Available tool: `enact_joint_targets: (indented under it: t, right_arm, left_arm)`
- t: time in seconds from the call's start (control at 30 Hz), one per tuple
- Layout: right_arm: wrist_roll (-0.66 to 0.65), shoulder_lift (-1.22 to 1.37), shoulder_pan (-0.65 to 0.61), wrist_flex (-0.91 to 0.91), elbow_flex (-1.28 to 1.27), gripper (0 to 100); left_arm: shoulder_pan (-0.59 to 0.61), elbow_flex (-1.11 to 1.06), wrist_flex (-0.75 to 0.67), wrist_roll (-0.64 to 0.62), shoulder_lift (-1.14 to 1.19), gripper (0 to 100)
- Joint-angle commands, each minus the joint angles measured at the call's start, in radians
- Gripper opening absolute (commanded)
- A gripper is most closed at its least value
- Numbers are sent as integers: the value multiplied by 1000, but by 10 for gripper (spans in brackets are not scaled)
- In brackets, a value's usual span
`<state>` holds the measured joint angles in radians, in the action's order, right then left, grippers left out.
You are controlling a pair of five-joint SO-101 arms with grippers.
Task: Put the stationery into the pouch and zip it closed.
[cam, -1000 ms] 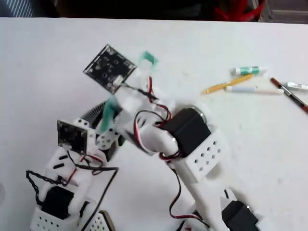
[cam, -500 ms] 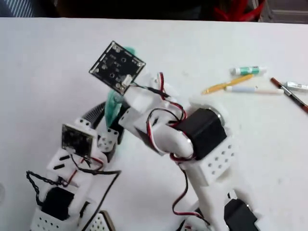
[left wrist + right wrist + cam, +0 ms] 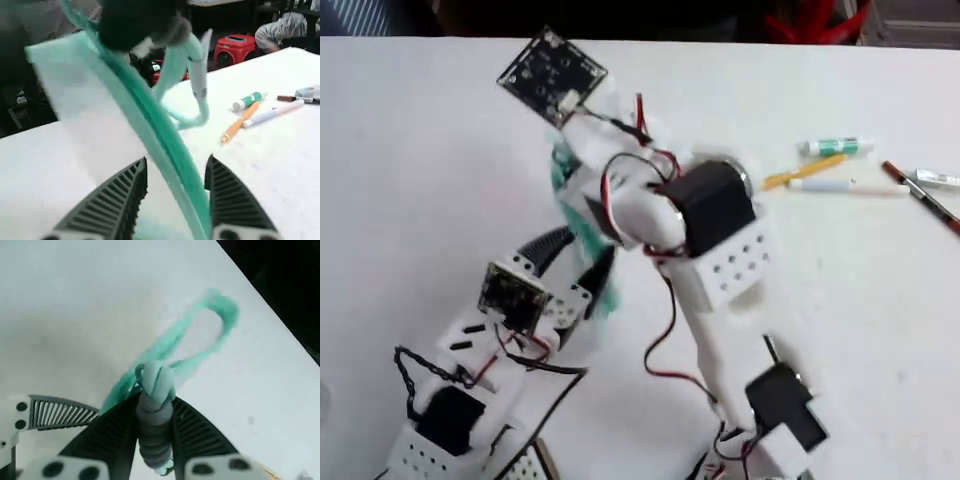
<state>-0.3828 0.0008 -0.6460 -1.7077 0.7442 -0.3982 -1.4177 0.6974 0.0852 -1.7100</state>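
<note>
The task looks barely begun, with nothing packed yet. The left gripper (image 3: 175,165) has its fingers apart, and the teal zip edge of the pouch (image 3: 100,115) runs between them, held up off the desk (image 3: 420,150). The right gripper (image 3: 155,401) has its fingers clamped on the grey zip pull (image 3: 157,379), with the teal wrist loop (image 3: 220,315) hanging beyond. I cannot tell how far the zip stands open. On the right, well apart from the pouch, lie the orange pen (image 3: 790,178), glue stick (image 3: 835,147), white pen (image 3: 847,186) and red pencil (image 3: 920,196). All the loading and the final zipping remain.
</note>
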Motion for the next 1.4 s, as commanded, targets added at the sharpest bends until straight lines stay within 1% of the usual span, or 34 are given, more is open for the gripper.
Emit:
enact_joint_targets:
  t: [0.0,0.1,0.2,0.33,0.43,0.57,0.67,0.77,0.97,1.03,1.2,1.33,1.37]
  right_arm:
    - [-5,18,13,-10,20,18]
    - [28,-13,5,-10,20,18]
    - [29,-44,-18,-12,-12,18]
    - [31,-110,-93,-12,-144,18]
    - [49,-170,-131,-12,-227,18]
    - [112,-240,-142,-10,-245,18]
    - [107,-271,-139,-8,-245,18]
    - [104,-286,-61,-5,-245,18]
    - [14,-294,85,-10,-245,18]
    - [-29,-294,113,-10,-252,18]
    - [-207,-292,153,-12,-255,18]
    - [-330,-305,156,-12,-333,18]
    - [-368,-312,139,-12,-371,18]
  left_arm:
    - [-33,43,31,2,12,209]
    - [-30,32,15,2,13,207]
    - [-30,15,-11,-2,12,207]
    - [-27,25,-12,-104,10,212]
    - [19,37,-12,-118,10,212]
    - [62,32,-40,-120,12,209]
    - [62,32,-32,-120,10,207]
    - [64,32,-32,-118,10,207]
    - [65,32,-32,-115,10,207]
    - [96,37,-34,-118,10,207]
    - [191,41,-68,-120,10,207]
    - [196,40,-75,-124,10,207]
    - [196,38,-75,-149,10,210]
